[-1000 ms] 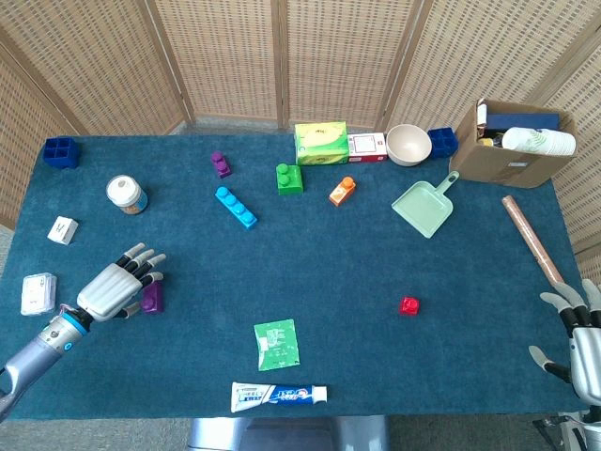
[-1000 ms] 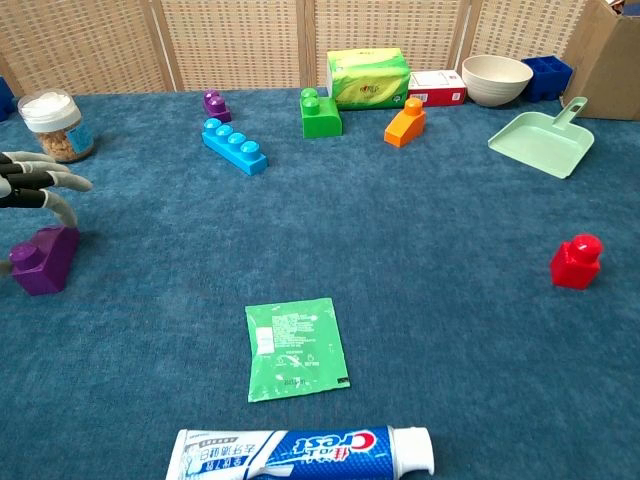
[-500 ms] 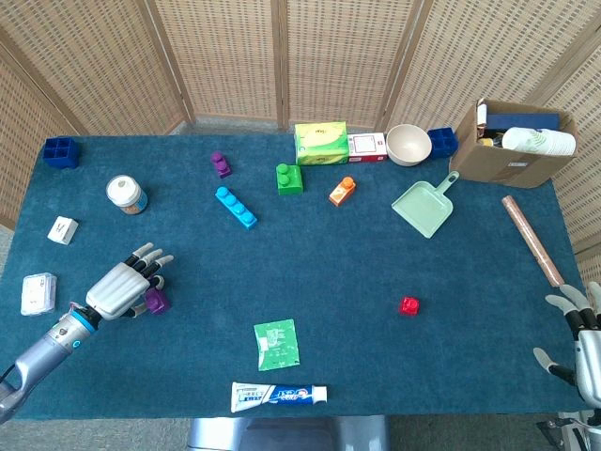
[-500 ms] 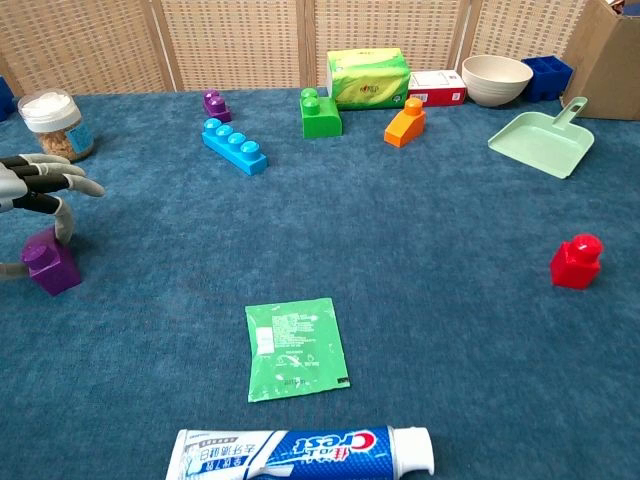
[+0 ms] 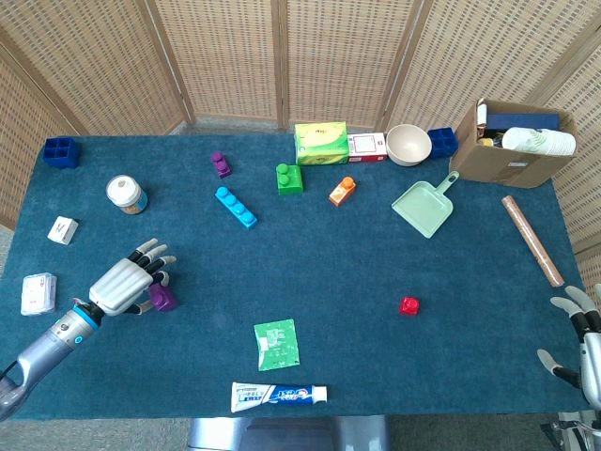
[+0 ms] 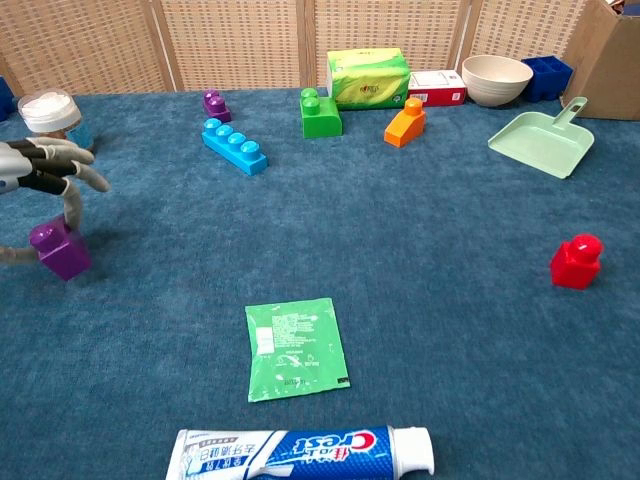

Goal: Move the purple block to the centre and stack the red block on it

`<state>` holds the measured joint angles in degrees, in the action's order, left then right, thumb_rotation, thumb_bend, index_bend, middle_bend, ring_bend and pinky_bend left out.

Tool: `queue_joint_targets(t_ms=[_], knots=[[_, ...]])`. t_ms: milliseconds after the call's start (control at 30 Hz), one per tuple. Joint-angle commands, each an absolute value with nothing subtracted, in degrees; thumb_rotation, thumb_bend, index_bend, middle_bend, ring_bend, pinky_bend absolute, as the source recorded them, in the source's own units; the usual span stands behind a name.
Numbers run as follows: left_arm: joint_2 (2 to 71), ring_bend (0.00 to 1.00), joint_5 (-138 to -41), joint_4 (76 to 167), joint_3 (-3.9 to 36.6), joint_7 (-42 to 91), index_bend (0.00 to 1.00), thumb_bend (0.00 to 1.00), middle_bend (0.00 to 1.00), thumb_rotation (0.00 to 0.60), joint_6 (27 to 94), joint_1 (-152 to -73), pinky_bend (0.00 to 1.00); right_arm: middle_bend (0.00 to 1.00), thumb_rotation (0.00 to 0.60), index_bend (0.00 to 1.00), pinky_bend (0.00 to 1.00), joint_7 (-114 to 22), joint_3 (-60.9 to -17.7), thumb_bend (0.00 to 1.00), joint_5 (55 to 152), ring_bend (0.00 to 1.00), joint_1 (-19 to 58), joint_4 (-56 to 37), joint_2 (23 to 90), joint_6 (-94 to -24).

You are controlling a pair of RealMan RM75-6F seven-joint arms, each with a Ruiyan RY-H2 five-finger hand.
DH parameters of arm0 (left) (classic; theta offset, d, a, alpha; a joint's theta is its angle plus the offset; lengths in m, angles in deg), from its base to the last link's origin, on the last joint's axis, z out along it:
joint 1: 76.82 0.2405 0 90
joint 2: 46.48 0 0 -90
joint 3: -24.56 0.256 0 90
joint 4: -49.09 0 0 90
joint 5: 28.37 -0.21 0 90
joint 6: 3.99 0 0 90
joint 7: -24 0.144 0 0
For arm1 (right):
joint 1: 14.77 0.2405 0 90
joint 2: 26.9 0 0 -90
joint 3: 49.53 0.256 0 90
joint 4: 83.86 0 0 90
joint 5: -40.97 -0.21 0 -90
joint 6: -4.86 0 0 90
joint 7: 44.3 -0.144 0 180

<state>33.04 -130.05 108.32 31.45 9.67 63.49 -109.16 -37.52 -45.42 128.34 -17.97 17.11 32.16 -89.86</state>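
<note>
A purple block (image 5: 162, 299) (image 6: 60, 250) sits at the left side of the table, pinched between the thumb and a finger of my left hand (image 5: 127, 282) (image 6: 40, 172), tilted, with the other fingers spread above it. The red block (image 5: 409, 305) (image 6: 577, 262) stands alone on the blue cloth at the right. My right hand (image 5: 584, 343) shows only at the lower right corner of the head view, fingers apart and holding nothing, far from both blocks.
A second small purple block (image 5: 221, 164), a light blue long brick (image 5: 236, 207), a green brick (image 5: 289, 178) and an orange brick (image 5: 343, 191) lie at the back. A green packet (image 5: 277, 344) and a toothpaste tube (image 5: 280, 396) lie near the front. A green dustpan (image 5: 425, 206) lies right.
My left hand has closed on the purple block, turned it and carried it a little to the right. The right hand has hardly moved in the head view.
</note>
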Motion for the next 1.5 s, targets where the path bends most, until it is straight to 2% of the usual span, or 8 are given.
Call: queue_joint_targets(t_ms=[33,333,533,1100,1500], knots=[[30.8,0.06,-130.2,111.6,31.0,8.7,0.63,0.35,0.21,0.6,64.0,-110.4,0.0,0.2,0.6,0.27,0.07,-37.5,-45.4,0.06,128.3,0.0,-17.9,17.1,32.2,-89.7],[27.1,0.06,-131.8,119.3,30.0,8.4,0.63,0.35,0.21,0.6,62.4,-115.0,0.0,0.2,0.6,0.27,0.07,-38.2,-45.1,0.06,127.8,0.0,-17.8,16.7,32.5,-89.3],[27.6,0.08,-133.6,120.4,29.7,7.2,0.63,0.35,0.23,0.6,61.4,-118.0,0.0,0.2,0.6,0.27,0.07,-38.7,-45.0,0.06,127.4,0.0,-17.9,16.2,32.8,-89.2],[34.9,0.09,-138.7,114.1,29.3,3.3,0.62,0.35,0.25,0.6,59.6,-127.7,0.0,0.2,0.6,0.27,0.07,-38.6,-44.7,0.06,126.8,0.0,-18.6,16.5,32.8,-90.0],[44.5,0.09,-139.7,105.5,28.3,-0.1,0.62,0.35,0.25,0.6,58.3,-134.8,0.0,0.2,0.6,0.27,0.07,-38.3,-44.8,0.06,127.3,0.0,-19.4,16.9,32.8,-91.2]])
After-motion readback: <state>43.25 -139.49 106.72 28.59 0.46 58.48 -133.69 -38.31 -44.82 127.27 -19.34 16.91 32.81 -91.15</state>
